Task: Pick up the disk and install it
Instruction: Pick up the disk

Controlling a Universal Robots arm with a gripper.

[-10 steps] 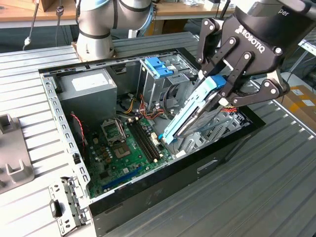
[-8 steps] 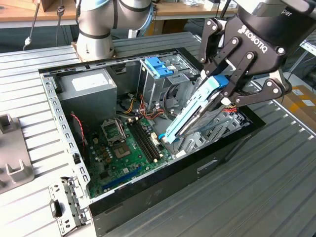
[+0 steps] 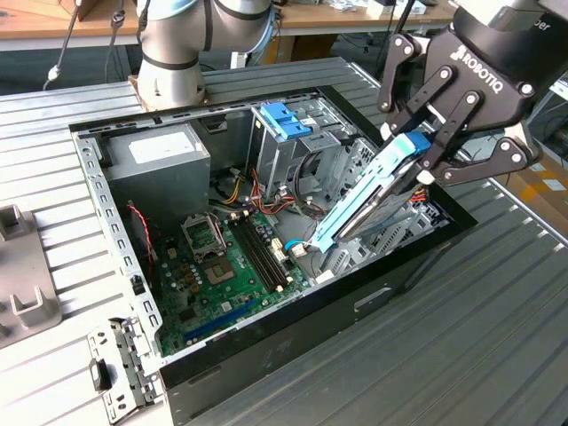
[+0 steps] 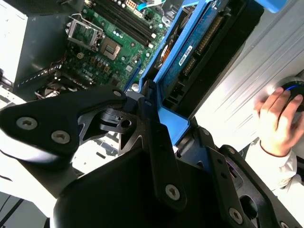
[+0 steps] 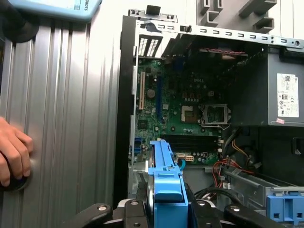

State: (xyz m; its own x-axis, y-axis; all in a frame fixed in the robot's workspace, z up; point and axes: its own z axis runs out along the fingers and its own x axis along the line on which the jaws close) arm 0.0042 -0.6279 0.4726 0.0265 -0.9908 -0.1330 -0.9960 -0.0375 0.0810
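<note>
On the exterior view's left we see a grey fixture sitting on the ribbed metal surface. A loose metal bracket lies flat just beside the near corner of the open computer case.

Inside the case, going rightward, we find the grey power supply against the far wall. The green motherboard lies on the case floor, and next to it is the upright drive cage with a blue bracket on top. Behind the case stands the arm's base.

Toward the exterior view's right, the disk hangs steeply tilted over the case. Its lower end dips inside, near the motherboard's edge and beside the drive cage, and its blue end tab points up. The pincer is clamped on that upper end, its fingers pressed against both sides of the light-blue frame.

In the second wrist view we see the disk's dark face and its blue frame running down toward the motherboard. In the same view a person's hand rests on a dark round object on the surface outside the case, well apart from the disk.
</note>
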